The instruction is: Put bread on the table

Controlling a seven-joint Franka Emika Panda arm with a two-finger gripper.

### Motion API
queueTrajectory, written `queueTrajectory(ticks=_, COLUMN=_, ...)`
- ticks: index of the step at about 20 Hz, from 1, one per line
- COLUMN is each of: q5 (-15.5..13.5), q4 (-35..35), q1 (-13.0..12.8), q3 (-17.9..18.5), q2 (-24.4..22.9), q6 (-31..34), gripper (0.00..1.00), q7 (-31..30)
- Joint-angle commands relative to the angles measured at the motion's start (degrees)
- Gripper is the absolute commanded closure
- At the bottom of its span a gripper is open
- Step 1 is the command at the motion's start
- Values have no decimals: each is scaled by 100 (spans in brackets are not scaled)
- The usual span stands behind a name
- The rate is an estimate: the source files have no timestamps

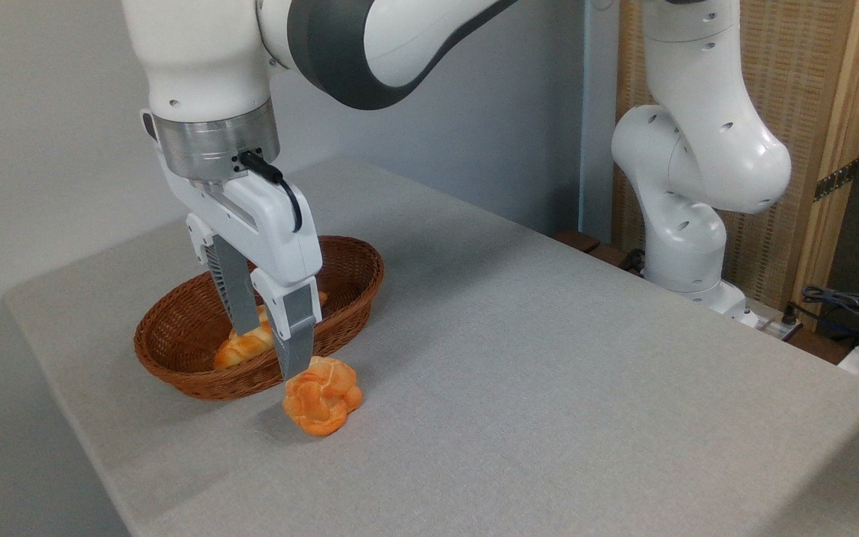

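Bread (pixel 244 346): braided loaf, golden-orange with pale seams; it lies inside the basket, partly hidden behind the gripper fingers.
Basket (pixel 347 280): oval brown wicker, standing on the table toward the left side.
Table (pixel 549 388): light grey, cloth-textured top; wide bare area to the right of the basket.
Roll (pixel 323 395): round knotted orange roll, resting on the table just outside the basket's front rim; not the item the task names.
Gripper (pixel 269 339): pointing down over the front part of the basket. The fingers stand wide apart, with the loaf seen in and behind the gap. The near finger's tip ends right at the top of the roll.
Grip state: the fingers are open and do not press on the loaf.
Done: judged from position, the arm is placed at the loaf; nothing more is confirmed.
Left: loaf not yet on the table. Judged remaining steps are a firm grip, a lift clear of the rim, a carry to bare surface, and release.
Risk: the roll sits close to the near finger and could be nudged.
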State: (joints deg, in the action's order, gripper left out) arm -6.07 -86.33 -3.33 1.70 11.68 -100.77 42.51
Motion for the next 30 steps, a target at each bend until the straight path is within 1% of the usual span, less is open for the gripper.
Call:
queueTrajectory(ticks=1, q5=70, q4=37, q1=-36, q3=50, q2=-26, q6=66, gripper=0, q7=-40)
queueTrajectory(ticks=23, q5=35, q4=19, q1=-36, q3=50, q2=-34, q6=75, gripper=0, q7=-49)
queueTrajectory(ticks=27, q5=35, q4=19, q1=-36, q3=50, q2=-43, q6=294, gripper=0, q7=-50)
queueTrajectory(ticks=30, q5=18, q4=19, q1=-44, q3=41, q2=-35, q6=321, gripper=0, q7=-41)
